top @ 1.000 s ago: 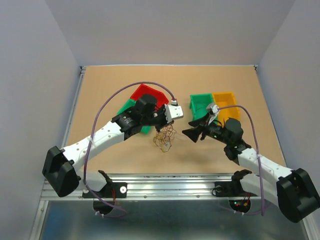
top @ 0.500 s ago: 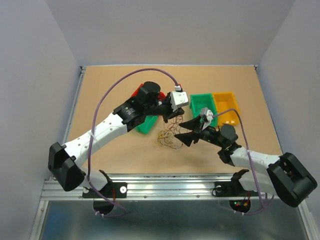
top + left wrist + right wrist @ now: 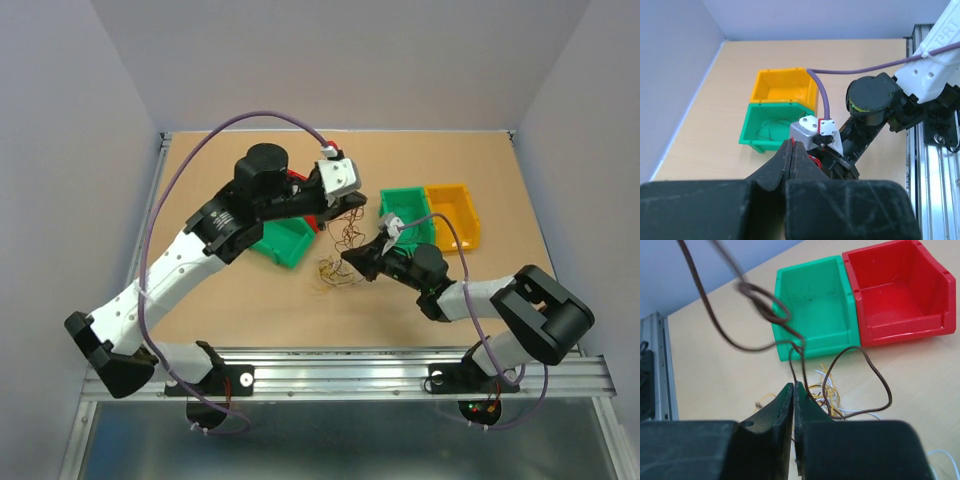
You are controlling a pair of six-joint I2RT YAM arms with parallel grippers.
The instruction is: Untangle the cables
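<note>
Seen from above, your two arms are reaching toward the middle of the tan surface (image 3: 470,165), where the cables (image 3: 338,268) are lying in a small loopy tangle of yellow, reddish, dark and whitish wires. Your left hand (image 3: 350,203) is hanging raised above the tangle with its fingers clenched together. Thin strands are rising from the heap to its tips, and its wrist view is showing a bit of red wire right at the closed fingertips, so it is gripping part of the cables. Your right hand (image 3: 349,258) is sitting low, just beside the right edge of the heap, with its fingers pressed shut. In its wrist view a brown strand (image 3: 860,385) is running down into the closed tips and looping away to both sides, so it is pinching that strand. Under the left arm, the left green bin (image 3: 285,252) and the red bin (image 3: 905,320) are standing side by side, touching. To the right of the tangle, the right green bin (image 3: 412,193) and the yellow bin (image 3: 447,189) are touching too, and a thin dark wire (image 3: 771,131) is lying inside that green one
</note>
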